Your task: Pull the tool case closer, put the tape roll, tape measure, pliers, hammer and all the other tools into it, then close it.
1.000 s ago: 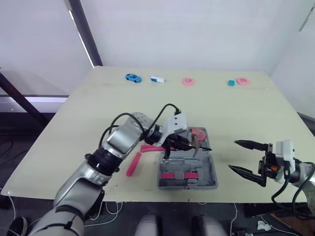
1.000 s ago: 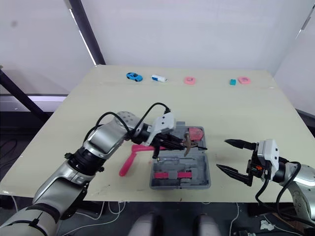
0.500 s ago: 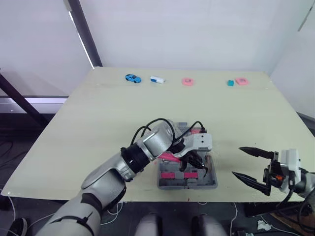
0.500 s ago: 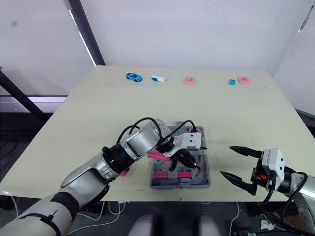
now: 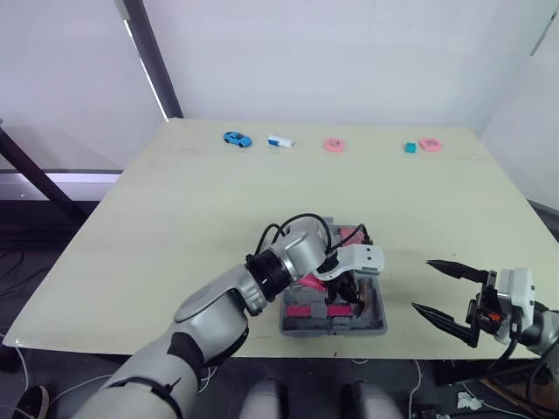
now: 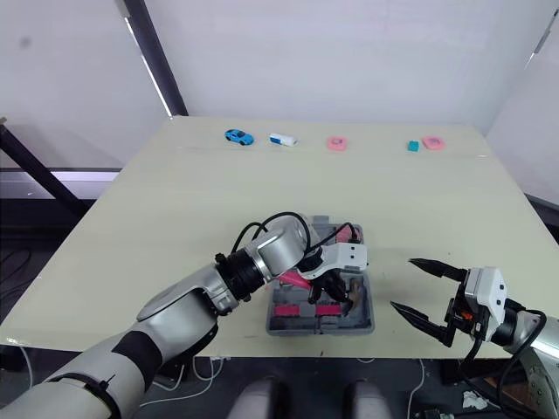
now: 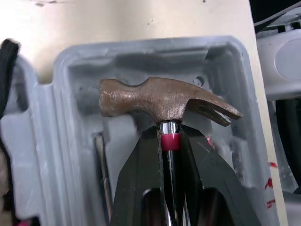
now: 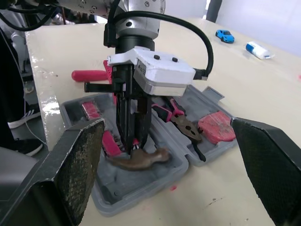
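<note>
My left claw [image 7: 169,133] is clamped on the hammer [image 7: 160,98] just under its rusty brown forked head, at a pink band on the chrome neck. The head sits low in the open grey tool case [image 7: 70,94], perhaps touching its floor. My right claw [image 5: 420,285] hangs spread apart beside the case.

There are 1 tool case [image 5: 349,326], 1 hammer [image 7: 160,99], 2 pink rings [image 5: 333,145] [image 5: 429,144], 1 toy car [image 5: 236,138] and 1 teal block [image 5: 410,147]

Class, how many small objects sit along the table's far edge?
5, left to right: blue toy car, white-and-blue piece, pink ring, teal block, second pink ring. None seems hidden.
</note>
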